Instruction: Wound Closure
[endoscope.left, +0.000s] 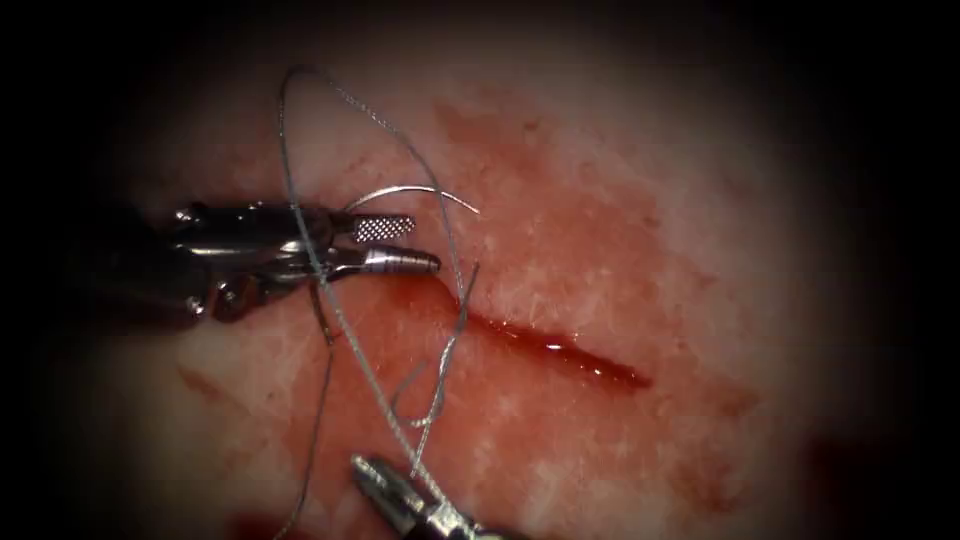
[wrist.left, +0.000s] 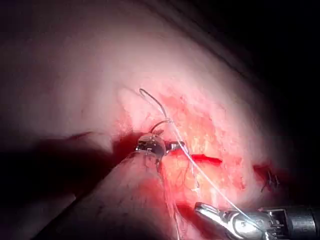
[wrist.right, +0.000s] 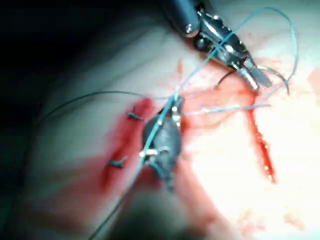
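Observation:
My left tool (endoscope.left: 425, 244) reaches in from the left with its jaws open and nothing between them, at the left end of the cut (endoscope.left: 560, 350). Just above its upper jaw lies the thin curved needle (endoscope.left: 410, 190), out of the tissue (endoscope.left: 620, 230). The needle's left end passes behind the tool and shows below it. The thread (endoscope.left: 345, 320) loops high, drapes across the left tool and runs down to my right tool (endoscope.left: 362, 468), whose jaws are shut on it below the cut. A second strand (endoscope.left: 450, 340) hangs near the cut's left end. The right wrist view shows the thread (wrist.right: 200, 65) leaving the right tool (wrist.right: 176, 105).
Red fluid (endoscope.left: 600, 368) pools along the cut and stains the tissue around it. Two earlier stitches with short cut ends (wrist.right: 134, 116) (wrist.right: 117, 161) sit beside the right tool. The left tool (wrist.right: 257, 79) and needle (wrist.right: 280, 80) lie beyond it.

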